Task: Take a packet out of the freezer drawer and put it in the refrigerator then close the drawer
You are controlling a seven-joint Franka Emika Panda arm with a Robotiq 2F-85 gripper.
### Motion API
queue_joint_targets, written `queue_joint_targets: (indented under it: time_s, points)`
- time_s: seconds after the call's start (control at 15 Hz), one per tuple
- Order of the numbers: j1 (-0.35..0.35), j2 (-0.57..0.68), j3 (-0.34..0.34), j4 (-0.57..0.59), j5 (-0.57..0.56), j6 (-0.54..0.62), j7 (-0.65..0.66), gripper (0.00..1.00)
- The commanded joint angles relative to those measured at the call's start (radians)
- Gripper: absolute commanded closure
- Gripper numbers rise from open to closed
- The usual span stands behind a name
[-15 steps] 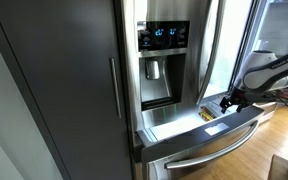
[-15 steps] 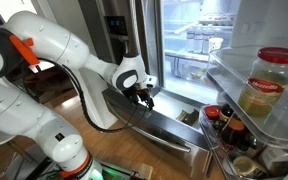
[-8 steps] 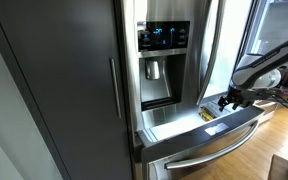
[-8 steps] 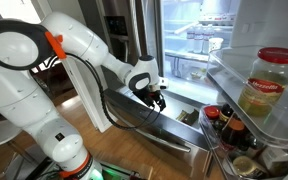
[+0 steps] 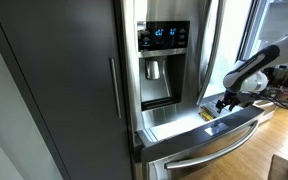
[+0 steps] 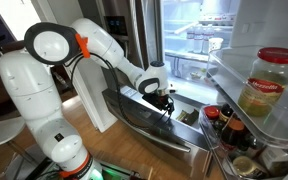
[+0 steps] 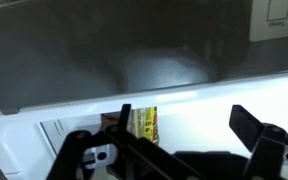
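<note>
Stainless-steel refrigerator on wood floor, freezer drawer pulled out, we saw our gripper spread wide above it, wrist view showed a yellow packet.

The wide brushed stainless-steel freezer drawer has a satin sheen on its front and a smooth, bright white interior. The tall stainless-steel refrigerator above it shows the same brushed metal around a glossy black dispenser panel. The dark grey cabinet panel looks smooth and matt with 1 slim metal handle, the robot's white arm shells are glossy plastic, the red-lidded jar looks like clear glass, and the floor is warm wood with a soft sheen.
</note>
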Motion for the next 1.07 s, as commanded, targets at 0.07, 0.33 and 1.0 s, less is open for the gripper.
queue_joint_targets:
  time_s: [0.07, 0.33, 1.0]
  points:
    - [-0.064, 0.091, 0.041, 0.044, 0.094, 0.033, -0.129, 0.0]
    - [-0.113, 0.127, 0.07, 0.053, 0.147, 0.028, -0.2, 0.0]
    - [-0.102, 0.111, 0.018, 0.033, -0.027, -0.102, -0.108, 0.0]
